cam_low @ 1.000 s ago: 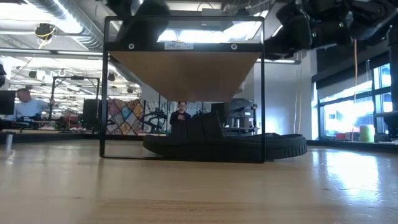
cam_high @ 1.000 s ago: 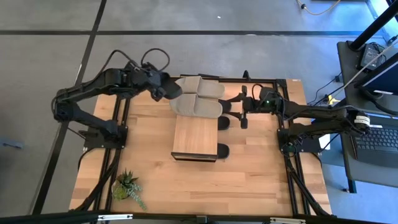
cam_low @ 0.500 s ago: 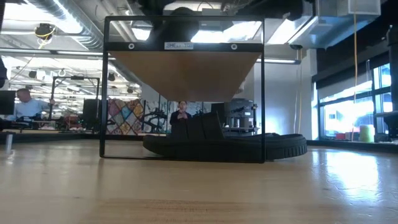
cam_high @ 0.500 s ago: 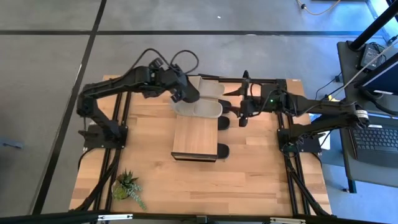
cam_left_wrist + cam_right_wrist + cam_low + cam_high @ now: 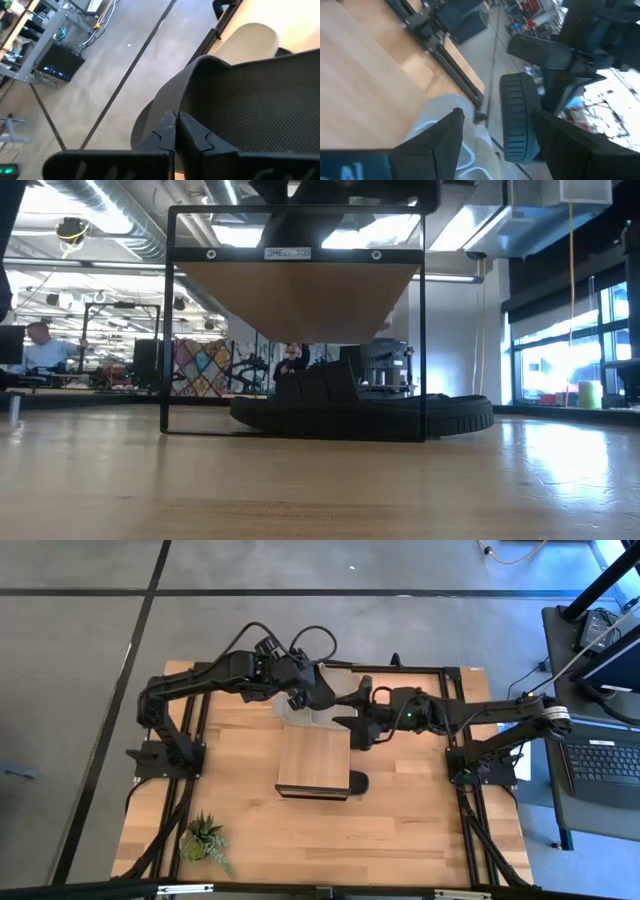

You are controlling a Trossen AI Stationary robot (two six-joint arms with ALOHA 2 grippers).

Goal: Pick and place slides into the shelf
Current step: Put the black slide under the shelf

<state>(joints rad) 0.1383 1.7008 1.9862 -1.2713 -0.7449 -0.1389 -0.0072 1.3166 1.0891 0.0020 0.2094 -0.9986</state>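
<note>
Grippers meet above shelf, over slides.

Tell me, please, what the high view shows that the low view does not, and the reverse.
Only the high view shows both arms meeting above the shelf: the shut left gripper, the right gripper with its jaws part open, the beige slides under them, and the potted plant. Only the low view shows a person in the room behind. Both show the shelf, a black slide lying under it, and the tabletop.
</note>
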